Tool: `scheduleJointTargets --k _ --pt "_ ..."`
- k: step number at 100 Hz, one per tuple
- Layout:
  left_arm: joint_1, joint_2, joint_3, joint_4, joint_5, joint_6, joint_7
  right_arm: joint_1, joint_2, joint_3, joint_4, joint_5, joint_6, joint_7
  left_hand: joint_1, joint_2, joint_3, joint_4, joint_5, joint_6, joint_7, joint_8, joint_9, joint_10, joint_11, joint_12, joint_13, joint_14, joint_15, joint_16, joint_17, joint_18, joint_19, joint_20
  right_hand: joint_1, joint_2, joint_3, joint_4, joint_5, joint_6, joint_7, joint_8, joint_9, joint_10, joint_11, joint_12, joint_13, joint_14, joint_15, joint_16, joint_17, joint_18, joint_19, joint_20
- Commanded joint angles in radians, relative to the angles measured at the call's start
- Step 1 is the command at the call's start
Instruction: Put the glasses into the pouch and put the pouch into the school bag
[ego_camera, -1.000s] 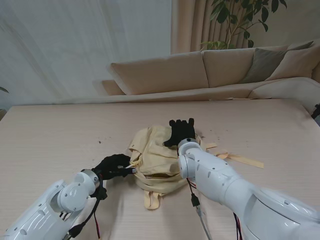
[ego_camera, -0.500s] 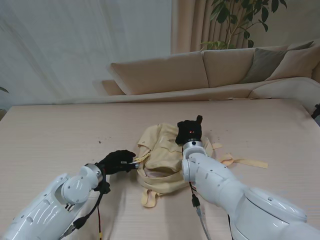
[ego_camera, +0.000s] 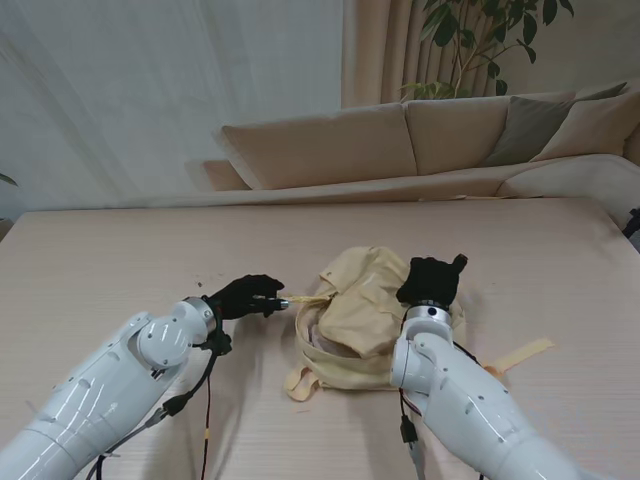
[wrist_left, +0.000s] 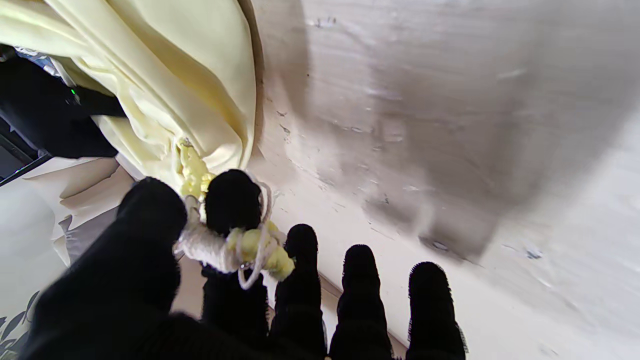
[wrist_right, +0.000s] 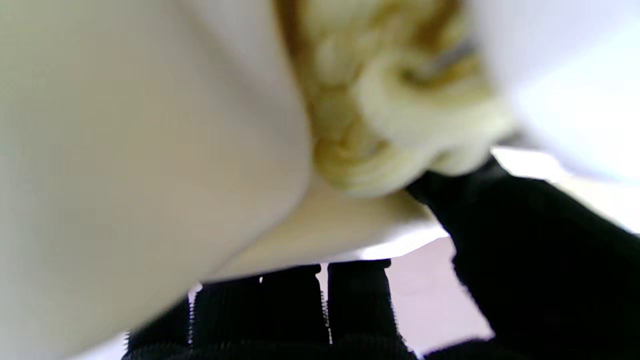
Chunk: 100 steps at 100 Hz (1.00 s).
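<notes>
The pale yellow school bag (ego_camera: 365, 315) lies crumpled in the middle of the table, its mouth facing me. My left hand (ego_camera: 247, 296) is just left of the bag, part open, holding its white-and-yellow zipper cord (wrist_left: 235, 247), which is pinched between thumb and forefinger. My right hand (ego_camera: 430, 281) grips the bag's right side, with the fabric (wrist_right: 150, 150) bunched against the palm and fingers. Neither the glasses nor the pouch can be made out in any view.
Yellow straps trail from the bag, one to the right (ego_camera: 520, 355) and one toward me (ego_camera: 300, 380). Black cables (ego_camera: 205, 400) hang along both arms. A beige sofa (ego_camera: 420, 140) stands beyond the far table edge.
Both hands have carried the bag to the right across the table. The left hand has moved farther from me, still holding the cord, and the bag's mouth is drawn wider.
</notes>
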Motion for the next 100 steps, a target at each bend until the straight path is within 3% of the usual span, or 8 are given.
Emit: scheduleJointTargets --k 1,7,16,25,37,47,69,100 --pt "-0.007 -0.010 0.002 0.008 -0.006 -0.012 -0.016 -0.041 0.035 0.000 -0.034 -0.013 0.030 0.039 -0.034 -0.003 0.032 -0.013 0.032 -0.018 0.027 0.014 0.012 -0.013 0.014 0.013 0.011 0.006 0.022 0.016 -0.013 0.008 0.041 -0.014 0.034 0.049 -0.004 0.034 -0.003 -0.007 0.037 -0.003 -0.018 0.051 0.057 0.022 -0.038 -0.009 0.003 0.001 -0.029 -0.008 0.018 -0.013" --pt "-0.014 -0.013 0.009 0.022 -0.014 -0.021 -0.016 -0.088 0.057 0.032 -0.125 -0.043 0.047 0.099 -0.033 -0.005 0.034 -0.013 0.033 -0.017 0.028 0.015 0.012 -0.011 0.015 0.013 0.011 0.008 0.022 0.016 -0.013 0.008 0.043 -0.016 0.014 0.096 -0.050 0.050 -0.053 0.046 -0.033 -0.035 -0.091 0.071 0.035 0.004 -0.101 0.003 -0.010 0.010 -0.060 -0.024 -0.007 -0.021" --pt "-0.020 -0.014 0.015 0.035 -0.020 -0.033 -0.019 -0.153 0.108 0.070 -0.273 -0.108 0.095 0.277 -0.036 -0.005 0.036 -0.013 0.034 -0.018 0.029 0.015 0.016 -0.011 0.017 0.014 0.012 0.009 0.023 0.016 -0.013 0.009 0.046 -0.018 -0.099 0.259 -0.144 0.217 -0.286 0.096 -0.408 0.115 -0.447 0.028 -0.024 -0.074 -0.328 -0.043 -0.092 0.014 -0.100 -0.060 -0.148 -0.045" --pt "-0.019 -0.014 0.012 0.036 -0.025 -0.038 -0.021 -0.188 0.138 0.104 -0.353 -0.162 0.090 0.356 -0.034 -0.005 0.039 -0.014 0.034 -0.016 0.028 0.016 0.012 -0.011 0.015 0.014 0.011 0.008 0.023 0.016 -0.014 0.009 0.048 -0.021 -0.109 0.348 -0.340 0.229 -0.597 0.087 -0.332 0.070 -0.736 -0.011 -0.031 -0.162 -0.503 -0.084 -0.192 -0.025 -0.109 -0.092 -0.330 -0.013" --pt "-0.002 -0.008 -0.003 0.017 -0.015 -0.045 -0.022 -0.190 0.167 0.127 -0.367 -0.268 -0.040 0.355 -0.036 -0.005 0.039 -0.014 0.033 -0.019 0.028 0.017 0.013 -0.010 0.015 0.013 0.013 0.009 0.025 0.016 -0.013 0.010 0.051 -0.024 -0.088 0.383 -0.525 0.252 -0.706 0.034 -0.239 0.012 -0.848 -0.063 -0.048 -0.180 -0.553 -0.120 -0.230 -0.042 -0.118 -0.099 -0.421 0.082" --pt "0.016 -0.002 -0.016 -0.002 0.001 -0.045 -0.023 -0.142 0.185 0.118 -0.329 -0.304 -0.242 0.325 -0.038 -0.003 0.039 -0.014 0.031 -0.022 0.028 0.018 0.013 -0.013 0.014 0.013 0.012 0.007 0.024 0.016 -0.013 0.011 0.056 -0.025 -0.056 0.369 -0.496 0.258 -0.677 -0.043 -0.215 0.006 -0.828 -0.122 -0.080 -0.195 -0.557 -0.153 -0.263 -0.059 -0.112 -0.099 -0.404 0.115" --pt "0.087 0.014 -0.061 -0.073 0.067 -0.025 -0.007 0.058 0.212 -0.031 -0.177 -0.298 -0.588 0.348 -0.040 -0.003 0.039 -0.015 0.030 -0.027 0.028 0.022 0.012 -0.011 0.014 0.013 0.014 0.010 0.026 0.016 -0.013 0.009 0.070 -0.025 -0.108 0.188 -0.100 0.212 -0.728 -0.190 -0.224 -0.014 -0.843 -0.281 -0.207 -0.236 -0.536 -0.232 -0.388 -0.116 -0.095 -0.101 -0.277 0.014" --pt "0.160 0.023 -0.105 -0.143 0.133 0.022 0.021 0.267 0.192 -0.277 -0.070 -0.158 -0.639 0.546 -0.038 -0.004 0.040 -0.014 0.027 -0.031 0.027 0.028 0.016 -0.012 0.014 0.013 0.015 0.011 0.027 0.015 -0.015 0.011 0.079 -0.029 -0.257 -0.003 0.005 0.162 -0.879 -0.056 -0.487 -0.230 -0.959 -0.276 -0.510 -0.362 -0.683 -0.308 -0.589 -0.221 -0.113 -0.138 -0.511 -0.069"
